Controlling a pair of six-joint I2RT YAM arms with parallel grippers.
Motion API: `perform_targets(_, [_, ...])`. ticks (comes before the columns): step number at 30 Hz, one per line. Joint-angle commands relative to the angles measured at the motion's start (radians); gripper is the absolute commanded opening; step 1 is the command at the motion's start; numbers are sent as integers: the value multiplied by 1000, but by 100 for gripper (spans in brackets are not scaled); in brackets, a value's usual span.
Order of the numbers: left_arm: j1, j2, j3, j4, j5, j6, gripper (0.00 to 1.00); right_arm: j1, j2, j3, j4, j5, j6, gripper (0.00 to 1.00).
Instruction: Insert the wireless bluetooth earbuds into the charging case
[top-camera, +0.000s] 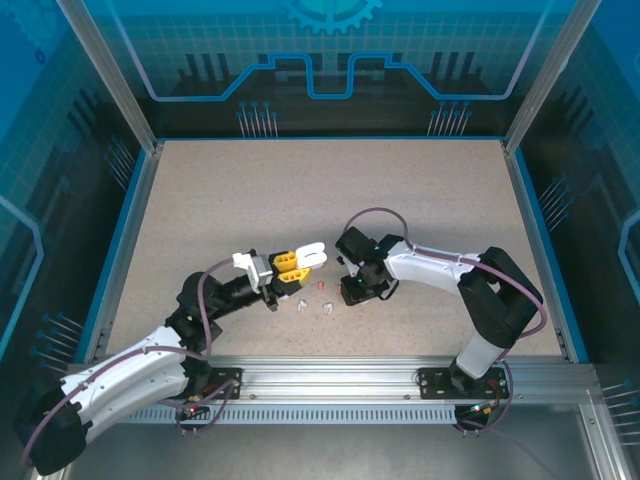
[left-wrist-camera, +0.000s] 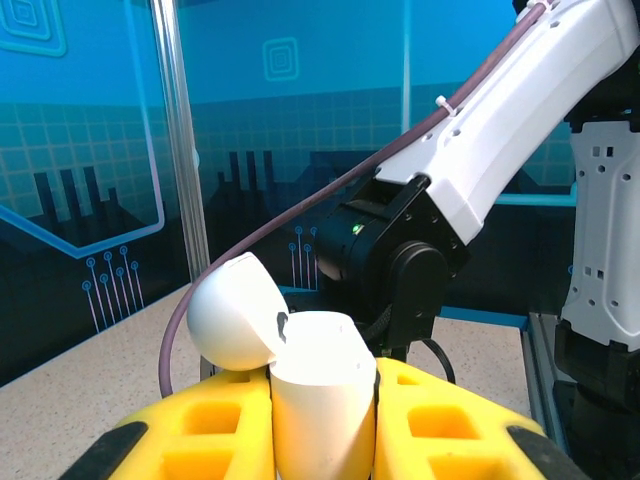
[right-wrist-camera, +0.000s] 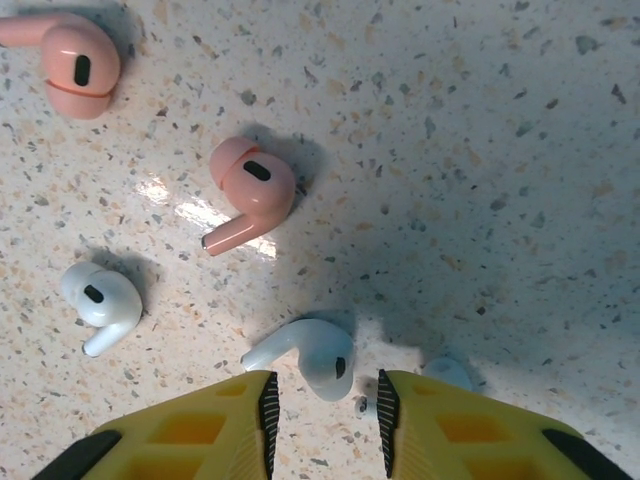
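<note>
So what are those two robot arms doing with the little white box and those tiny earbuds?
The left gripper is shut on a small white charging case, holding it up off the table with its lid flipped open. The right gripper is down close to the table, jaws open on either side of a white earbud, not pinching it yet. Two pink earbuds and two more white ones lie loose nearby.

A robotics lab test cell: a speckled tabletop (top-camera: 330, 200) fenced by aluminium frame posts (top-camera: 107, 70) and blue wall panels (top-camera: 430, 40) printed with circuit patterns, with two robot arms (top-camera: 120, 385) bolted to an aluminium rail (top-camera: 340, 375) along the near edge.
</note>
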Motion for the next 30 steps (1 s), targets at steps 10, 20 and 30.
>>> perform_targets(10, [-8,-43,-17,-20,-28,25,0,17,71,25,1,-28,-16,34])
perform_targets(20, [-8,-45,-17,-24,-30,26,0,26,99,33,5,-33,-19,32])
perform_targets(30, [-8,-51,-16,-29,-30,28,0,27,16,11,9,-19,-22,25])
